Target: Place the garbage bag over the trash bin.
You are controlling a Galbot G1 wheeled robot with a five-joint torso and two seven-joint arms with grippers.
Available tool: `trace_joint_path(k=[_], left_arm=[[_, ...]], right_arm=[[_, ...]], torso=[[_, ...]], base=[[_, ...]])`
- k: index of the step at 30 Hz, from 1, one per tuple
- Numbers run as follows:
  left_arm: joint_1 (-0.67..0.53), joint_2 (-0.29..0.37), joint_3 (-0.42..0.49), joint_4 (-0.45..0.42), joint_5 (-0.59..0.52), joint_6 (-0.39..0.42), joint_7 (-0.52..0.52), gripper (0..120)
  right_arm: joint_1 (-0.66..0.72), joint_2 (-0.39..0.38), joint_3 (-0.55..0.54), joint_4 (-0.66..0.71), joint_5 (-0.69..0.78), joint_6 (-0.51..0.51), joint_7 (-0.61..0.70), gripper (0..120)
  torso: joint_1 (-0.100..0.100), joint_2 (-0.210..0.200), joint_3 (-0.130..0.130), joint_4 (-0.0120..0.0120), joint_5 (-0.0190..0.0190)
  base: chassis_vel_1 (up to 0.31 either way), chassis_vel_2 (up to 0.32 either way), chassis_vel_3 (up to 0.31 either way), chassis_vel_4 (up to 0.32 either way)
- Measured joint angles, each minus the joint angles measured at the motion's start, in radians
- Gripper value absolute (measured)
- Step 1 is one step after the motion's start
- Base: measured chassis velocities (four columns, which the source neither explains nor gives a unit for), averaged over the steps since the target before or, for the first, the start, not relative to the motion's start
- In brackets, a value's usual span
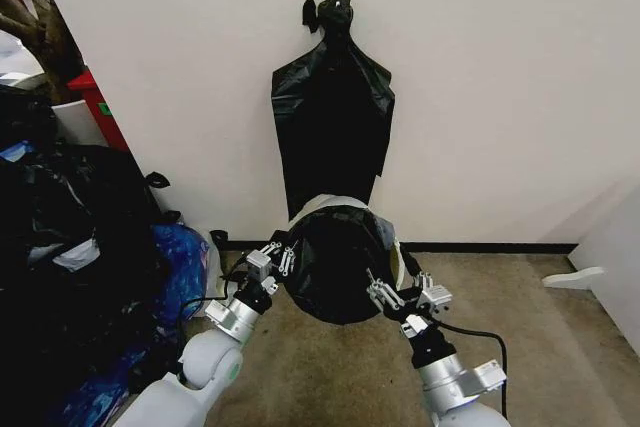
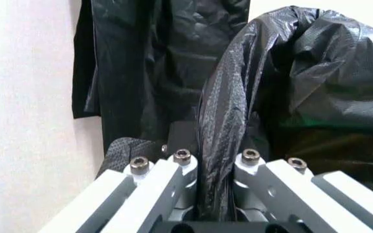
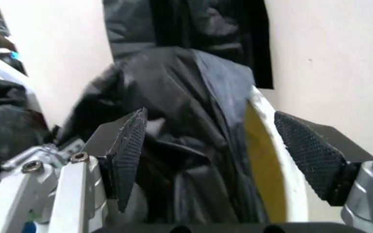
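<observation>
Draping the garbage bag (image 1: pixel 335 262) over the trash bin (image 3: pixel 274 160): my left gripper (image 2: pixel 215 167) pinches its edge, my right gripper (image 3: pixel 228 155) gapes empty at the rim; next, stretch film over that side.

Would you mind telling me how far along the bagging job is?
Done: the bag is draped over the bin and hides most of its mouth. In hand: the left end effector is shut on a fold of the bag's edge, and the right end effector is open around the bin's rim. Left: the rim on the right side is bare, so the bag needs pulling over it.
</observation>
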Motion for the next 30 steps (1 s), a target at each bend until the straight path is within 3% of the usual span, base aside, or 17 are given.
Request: trace_joint_path(k=[6,9,10,12,17,30], left_arm=[[0.001,0.0,0.001,-0.005,0.003,0.003,-0.002,4],[0.001,-0.001,0.001,-0.005,0.005,0.005,-0.004,4],[0.001,-0.001,0.002,-0.005,0.006,0.006,-0.005,4],[0.001,-0.001,0.002,-0.005,0.007,0.006,-0.005,4],[0.0,-0.001,0.001,-0.004,0.008,0.008,-0.005,4],[-0.003,0.0,0.002,0.006,0.014,0.009,-0.007,4]], right_arm=[[0.002,0.002,0.0,0.0,0.009,-0.025,0.029,73],[0.006,0.003,0.0,0.0,0.021,-0.032,0.033,68],[0.01,0.003,-0.001,0.0,0.03,-0.038,0.034,57],[0.011,0.003,-0.002,0.0,0.031,-0.039,0.034,55],[0.011,0.01,-0.014,0.006,0.019,-0.044,0.034,36],[0.018,0.016,-0.018,-0.006,-0.05,-0.074,0.109,34]], torso=[[0.0,0.0,0.0,0.0,0.0],[0.0,0.0,0.0,0.0,0.0],[0.0,0.0,0.0,0.0,0.0],[0.0,0.0,0.0,0.0,0.0],[0.0,0.0,0.0,0.0,0.0001],[0.0,0.0,0.0,0.0,0.0]], base=[[0.0,0.0,0.0,0.0],[0.0,0.0,0.0,0.0],[0.0,0.0,0.0,0.0],[0.0,0.0,0.0,0.0],[0.0,0.0,0.0,0.0],[0.0,0.0,0.0,0.0]])
